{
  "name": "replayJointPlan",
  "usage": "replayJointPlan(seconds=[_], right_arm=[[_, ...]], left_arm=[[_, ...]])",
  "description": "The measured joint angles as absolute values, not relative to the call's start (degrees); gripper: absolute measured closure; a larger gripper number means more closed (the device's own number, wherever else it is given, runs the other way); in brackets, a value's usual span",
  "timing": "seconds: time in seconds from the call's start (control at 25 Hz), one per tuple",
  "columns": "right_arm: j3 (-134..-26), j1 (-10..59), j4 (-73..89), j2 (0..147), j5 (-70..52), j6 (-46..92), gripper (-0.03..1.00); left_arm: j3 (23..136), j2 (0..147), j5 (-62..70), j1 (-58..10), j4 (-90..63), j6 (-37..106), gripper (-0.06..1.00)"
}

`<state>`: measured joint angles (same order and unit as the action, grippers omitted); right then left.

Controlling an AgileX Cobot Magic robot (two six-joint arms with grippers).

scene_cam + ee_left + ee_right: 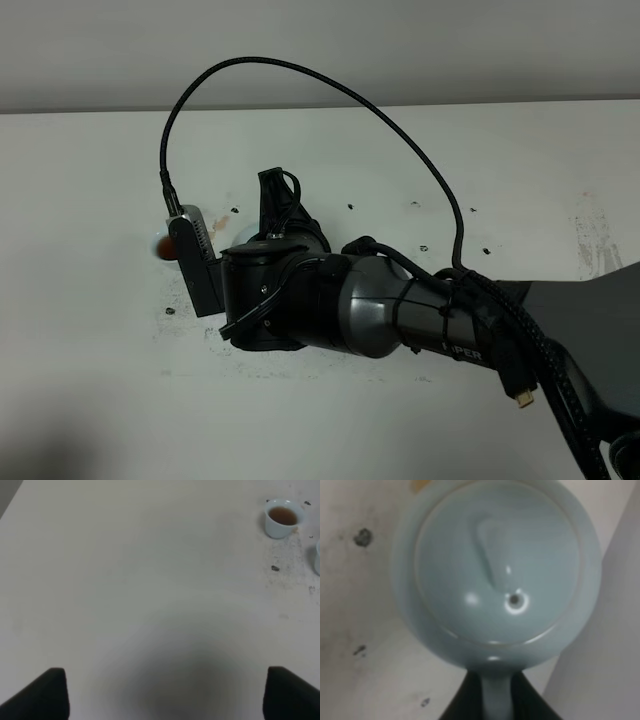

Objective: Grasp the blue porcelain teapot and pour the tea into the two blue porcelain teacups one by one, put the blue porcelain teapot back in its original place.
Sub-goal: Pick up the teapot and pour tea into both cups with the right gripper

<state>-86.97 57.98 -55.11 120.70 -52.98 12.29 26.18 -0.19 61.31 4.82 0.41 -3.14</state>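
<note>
The blue porcelain teapot (495, 565) is held above the white counter (80, 330) just left of centre in the high view, hidden there under the right arm (400, 310). In the right wrist view it appears from above: a round, glossy, pale blue body, a domed lid (470, 600) with an elongated knob (492, 550) and a small vent hole. Its loop handle (496, 692) points straight back into the right claw (495, 702), whose dark jaws pinch it; the spout is out of sight. The left claw (167, 695) stands wide over bare counter. A flared teacup (282, 517) holds brown tea, with a second teacup (317, 555) nearby cut off by the frame edge. Dark specks mark the counter.
</note>
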Motion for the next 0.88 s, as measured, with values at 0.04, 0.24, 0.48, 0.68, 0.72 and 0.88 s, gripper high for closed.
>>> replayJointPlan(seconds=[0.04, 0.24, 0.48, 0.68, 0.72, 0.88], right_arm=[[-86.97, 57.98, -55.69, 120.70, -53.03, 12.09, 0.93], [-86.97, 57.93, -56.67, 120.70, -53.15, 11.59, 0.93], [-86.97, 57.93, -57.21, 121.72, -53.99, 10.68, 0.93], [-86.97, 58.37, -57.35, 122.36, -54.88, 10.45, 0.93], [-86.97, 58.41, -57.41, 122.36, -54.98, 10.38, 0.93], [-86.97, 58.48, -57.41, 122.36, -55.66, 10.27, 0.93]], left_arm=[[26.18, -0.19, 61.31, 4.82, 0.41, -3.14, 0.19], [26.18, -0.19, 61.31, 4.82, 0.41, -3.14, 0.19], [26.18, -0.19, 61.31, 4.82, 0.41, -3.14, 0.19], [26.18, -0.19, 61.31, 4.82, 0.41, -3.14, 0.19], [26.18, -0.19, 61.31, 4.82, 0.41, -3.14, 0.19], [26.18, -0.19, 61.31, 4.82, 0.41, -3.14, 0.19]])
